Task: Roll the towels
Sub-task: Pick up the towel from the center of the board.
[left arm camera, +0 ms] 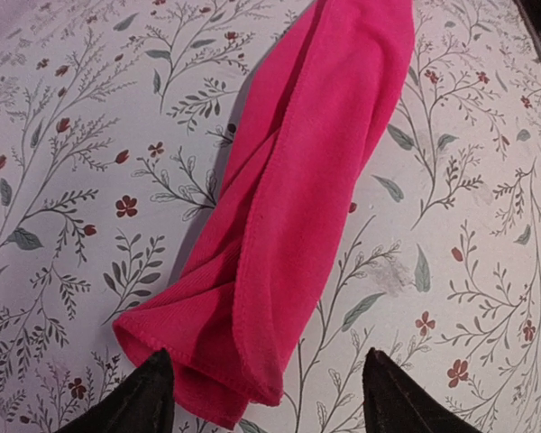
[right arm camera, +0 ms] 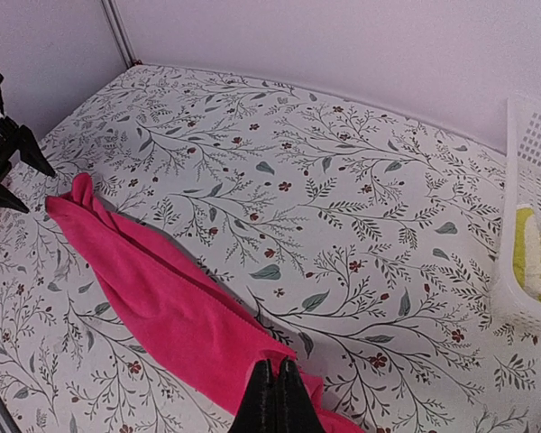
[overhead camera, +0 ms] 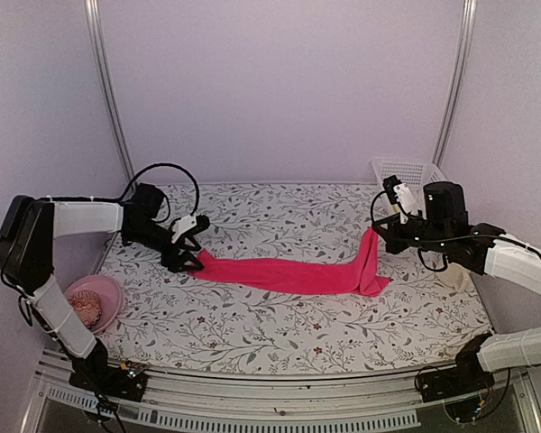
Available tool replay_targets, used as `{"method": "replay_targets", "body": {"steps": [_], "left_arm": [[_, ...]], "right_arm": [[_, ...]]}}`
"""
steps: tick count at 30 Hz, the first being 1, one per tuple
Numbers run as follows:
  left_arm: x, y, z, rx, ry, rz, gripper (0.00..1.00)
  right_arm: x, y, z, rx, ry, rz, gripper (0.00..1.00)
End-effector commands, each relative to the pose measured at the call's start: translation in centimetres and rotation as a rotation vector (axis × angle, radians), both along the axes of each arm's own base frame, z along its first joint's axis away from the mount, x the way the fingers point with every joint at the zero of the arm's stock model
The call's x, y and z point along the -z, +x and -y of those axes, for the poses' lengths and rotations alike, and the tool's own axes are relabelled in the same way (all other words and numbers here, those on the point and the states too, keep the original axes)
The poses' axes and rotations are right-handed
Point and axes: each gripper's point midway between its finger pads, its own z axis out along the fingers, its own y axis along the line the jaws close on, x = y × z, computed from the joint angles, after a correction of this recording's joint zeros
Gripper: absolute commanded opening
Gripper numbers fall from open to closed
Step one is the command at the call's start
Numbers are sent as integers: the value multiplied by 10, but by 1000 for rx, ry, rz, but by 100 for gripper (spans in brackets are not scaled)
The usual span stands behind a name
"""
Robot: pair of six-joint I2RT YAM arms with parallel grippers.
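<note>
The pink towel [overhead camera: 288, 273] lies stretched in a long strip across the flowered tablecloth. My left gripper [overhead camera: 192, 251] is open at its left end; in the left wrist view the towel's end [left arm camera: 252, 316] lies between the two black fingertips [left arm camera: 144, 397], not pinched. My right gripper [overhead camera: 379, 236] is shut on the towel's right end and holds it lifted off the table; the right wrist view shows the shut tips [right arm camera: 276, 397] pinching the pink cloth [right arm camera: 171, 307]. The yellow-green towel [right arm camera: 526, 253] lies in the white basket.
A white plastic basket [overhead camera: 413, 174] stands at the back right, also in the right wrist view [right arm camera: 532, 180]. A pink bowl [overhead camera: 94, 302] with something in it sits at the left near the left arm. Pale lavender walls close in the table.
</note>
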Motion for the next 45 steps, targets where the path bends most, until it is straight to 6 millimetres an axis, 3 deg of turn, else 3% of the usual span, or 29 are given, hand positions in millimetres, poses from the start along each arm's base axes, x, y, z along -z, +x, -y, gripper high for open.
{"method": "replay_targets", "body": {"steps": [1,8,18,27,33,39,45], "left_arm": [[14,1,8,7,22,-10,66],[19,3,7,-9,41,-13,51],[27,2,5,-16,68,-28,45],[35,-4,6,7,79,-70,32],[34,-1,8,-3,72,-61,21],[29,4,10,-17,58,-47,16],[26,8,9,-28,66,-38,0]], "right_arm": [[2,-1,-1,-5,23,-1,2],[-1,-4,1,-5,29,5,2],[1,-5,-1,-13,31,0,2],[-1,-4,0,-9,31,5,2],[1,-4,-1,-14,30,-1,2],[1,-4,-2,-15,29,-3,2],[2,-4,-2,-21,22,-8,2]]}}
